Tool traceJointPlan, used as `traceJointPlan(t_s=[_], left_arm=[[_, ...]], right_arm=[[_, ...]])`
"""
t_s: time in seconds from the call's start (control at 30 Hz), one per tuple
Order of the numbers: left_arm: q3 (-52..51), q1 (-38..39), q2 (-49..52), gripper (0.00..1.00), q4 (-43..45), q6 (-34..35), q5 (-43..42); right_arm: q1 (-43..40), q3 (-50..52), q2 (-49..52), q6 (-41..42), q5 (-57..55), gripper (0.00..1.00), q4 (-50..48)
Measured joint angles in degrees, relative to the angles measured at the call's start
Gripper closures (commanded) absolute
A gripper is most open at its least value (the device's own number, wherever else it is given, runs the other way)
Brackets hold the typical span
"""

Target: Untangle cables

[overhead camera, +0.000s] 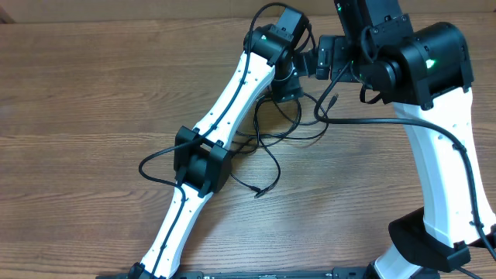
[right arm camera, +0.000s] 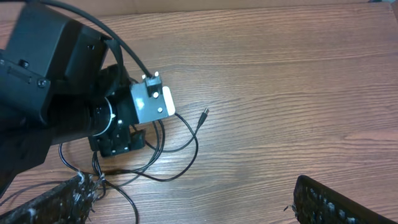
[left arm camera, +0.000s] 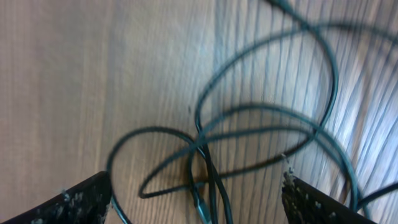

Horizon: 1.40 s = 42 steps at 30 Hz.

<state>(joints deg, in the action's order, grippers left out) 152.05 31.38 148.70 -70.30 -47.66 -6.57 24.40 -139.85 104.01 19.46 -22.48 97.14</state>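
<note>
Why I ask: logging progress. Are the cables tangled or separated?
Tangled: in the left wrist view the cables loop and cross one another beneath the open left gripper.

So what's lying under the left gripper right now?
Looped cables crossing on the wooden table, directly below the open left gripper. From overhead, the gripper hides little of that crossing, so the loops can be seen there.

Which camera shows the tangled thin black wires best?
The left wrist view: the thin black cables fill it close up, loops crossing, though blurred. The overhead shows them small, partly under the white left arm. The right wrist shows only a few loops and one plug tip.
</note>
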Motion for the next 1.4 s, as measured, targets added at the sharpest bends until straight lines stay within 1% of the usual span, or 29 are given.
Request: traceJointPlan(t_s=[0.1, 0.17, 0.23, 0.33, 0.43, 0.47, 0.5, 0.53, 0.57, 0.6, 0.7, 0.77, 0.83, 0.9, 0.97, 1.03, 1.1, 1.17, 1.2, 1.27, 1.4], left_arm=[[-1.73, -1.01, 0.00, 0.13, -0.02, -2.23, 0.20], [-1.99, -1.90, 0.00, 0.10, 0.02, -3.50, 0.26], [-2.03, -2.73, 0.00, 0.10, 0.68, -4.02, 0.33], [-2.62, -4.13, 0.00, 0.11, 2.91, -4.92, -0.83], [-5.29, -5.20, 0.00, 0.12, 6.88, -5.27, -2.71], [-6.34, -5.33, 0.00, 0.14, 7.98, -5.29, -3.06], [-7.85, -5.40, -0.02, 0.20, 9.66, -5.29, -3.48], [-9.60, -5.38, -0.02, 0.46, 11.63, -5.33, -3.87], [-11.56, -5.20, -0.02, 0.85, 13.81, -5.44, -4.15], [-13.25, -4.96, -0.02, 0.96, 15.39, -5.29, -4.37], [-16.74, -3.89, -0.02, 0.96, 22.23, -3.02, -4.55], [-17.09, -2.97, -0.02, 0.96, 27.12, 1.95, -4.46], [-16.59, -2.08, -0.04, 0.96, 30.56, 10.67, -4.09], [-15.45, -1.55, -0.04, 0.96, 30.16, 21.44, -3.93], [-13.00, -1.09, -0.07, 0.96, 26.18, 34.07, -3.91], [-9.38, -1.25, -0.28, 0.96, 18.12, 46.49, -4.17], [-6.29, -1.99, -1.33, 0.96, 10.54, 55.58, -5.38], [-3.56, -3.30, -3.37, 0.96, 4.68, 61.59, -7.98], [-2.29, -4.22, -4.70, 0.96, 1.97, 63.67, -9.88], [-0.09, -6.78, -8.81, 0.96, -0.79, 67.38, -14.64], [2.21, -13.31, -19.45, 0.96, -1.77, 74.49, -22.91]], right_arm=[[0.00, 0.00, -0.02, -0.02, -0.02, 0.00, 0.00], [0.00, 0.00, -0.02, 0.00, 0.00, 0.00, 0.00], [0.00, 0.00, 0.00, 0.00, -0.02, 0.00, 0.00], [0.00, 0.00, 0.00, 0.02, -0.02, 0.00, 0.00], [0.00, 0.00, 0.00, 0.00, 0.04, 0.00, 0.00], [0.00, 0.00, 0.00, 0.02, 0.04, 0.00, 0.00], [0.00, 0.00, -0.02, 0.00, 0.07, 0.00, -0.02], [0.00, 0.00, 0.00, 0.00, 0.04, 0.00, 0.02], [0.00, 0.00, 0.00, 0.00, 0.07, 0.00, 0.02], [0.00, 0.00, -0.02, 0.00, 0.07, 0.00, 0.02], [0.00, 0.00, 0.00, 0.00, 0.09, 0.00, 0.04], [0.00, 0.00, 0.00, 0.02, 0.11, 0.00, 0.02], [0.00, 0.00, 0.00, 0.02, 0.15, 0.00, 0.00], [0.00, 0.00, -0.02, 0.00, 0.17, 0.00, -0.02], [0.00, 0.00, -0.02, 0.00, 0.17, 0.00, 0.00], [0.00, 0.00, -0.02, 0.00, 0.15, 0.00, 0.02], [0.00, 0.00, 0.00, 0.00, 0.17, 0.03, 0.00], [-0.07, 0.00, 0.00, 0.02, 0.22, 0.10, 0.00], [-0.15, 0.00, 0.00, 0.09, 0.24, 0.11, 0.00], [-0.59, 0.00, 0.00, 0.04, 0.26, 0.11, 0.02], [-1.90, 0.00, 0.00, 0.04, 2.16, 0.11, -0.02]])
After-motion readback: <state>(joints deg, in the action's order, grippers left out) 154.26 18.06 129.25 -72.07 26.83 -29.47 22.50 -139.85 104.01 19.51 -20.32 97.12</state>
